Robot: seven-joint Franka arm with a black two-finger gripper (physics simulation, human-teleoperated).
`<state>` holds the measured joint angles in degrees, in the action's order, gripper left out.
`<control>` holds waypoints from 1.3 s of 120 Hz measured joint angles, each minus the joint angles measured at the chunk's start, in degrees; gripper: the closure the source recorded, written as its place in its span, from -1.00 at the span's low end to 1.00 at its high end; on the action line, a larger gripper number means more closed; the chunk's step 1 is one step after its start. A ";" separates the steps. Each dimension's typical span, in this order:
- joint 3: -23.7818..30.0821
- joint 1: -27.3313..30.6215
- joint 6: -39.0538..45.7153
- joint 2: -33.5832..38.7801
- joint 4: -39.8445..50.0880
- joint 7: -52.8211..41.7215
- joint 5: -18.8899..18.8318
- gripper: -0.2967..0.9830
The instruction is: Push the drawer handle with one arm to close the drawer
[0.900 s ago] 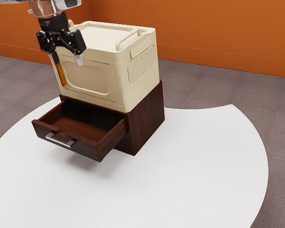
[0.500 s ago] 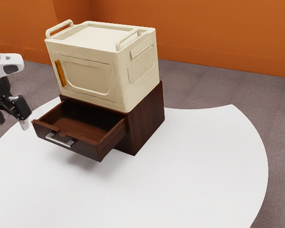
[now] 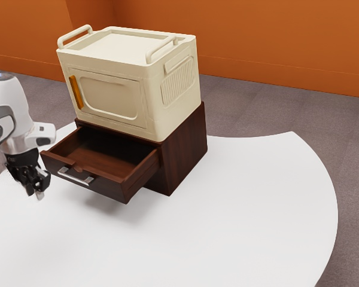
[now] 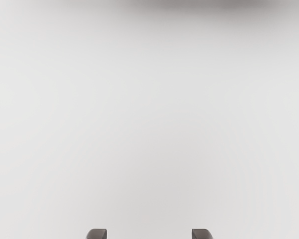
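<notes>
My gripper is low over the white table at the exterior view's left, apart from the drawer and out in front of its handle side. In the wrist view, the two tips of the gripper stand wide apart at the lower edge with nothing between them, so it is open. The dark brown drawer sticks well out of its wooden cabinet. Its silver bar handle is on the drawer front, untouched.
A cream box with rails on top and an orange handle on its front rests on the cabinet. The round-edged white table spreads around the cabinet, and its surface lies beneath my hand.
My hand has swung from above the drawer, in front of the cream box, out to the exterior view's left, then lowered toward the table. Drawer and box have not moved.
</notes>
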<state>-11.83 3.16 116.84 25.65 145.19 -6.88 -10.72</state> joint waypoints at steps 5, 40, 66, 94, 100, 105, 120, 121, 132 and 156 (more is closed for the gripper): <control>0.01 0.00 1.82 -1.10 -0.36 -0.12 0.21 0.34; 1.71 -0.07 9.41 -7.58 -3.71 0.76 2.74 0.55; 3.17 -0.07 11.60 -11.41 -6.36 1.52 4.64 0.58; 5.06 0.07 12.40 -18.44 -14.17 2.40 5.91 0.59; 5.82 0.00 12.49 -20.27 -16.47 2.55 6.22 0.59; 6.17 -0.24 12.71 -21.67 -17.71 2.66 6.61 0.59; 7.32 -0.04 13.88 -24.96 -21.20 2.93 7.32 0.59; 7.41 -0.01 13.93 -25.16 -21.47 2.94 7.37 0.59; 7.86 -0.18 14.79 -26.83 -23.09 3.09 8.14 0.59; 8.95 -0.16 16.59 -31.60 -28.08 3.27 9.42 0.59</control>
<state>-2.88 3.00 133.43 -5.95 117.11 -3.61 -1.30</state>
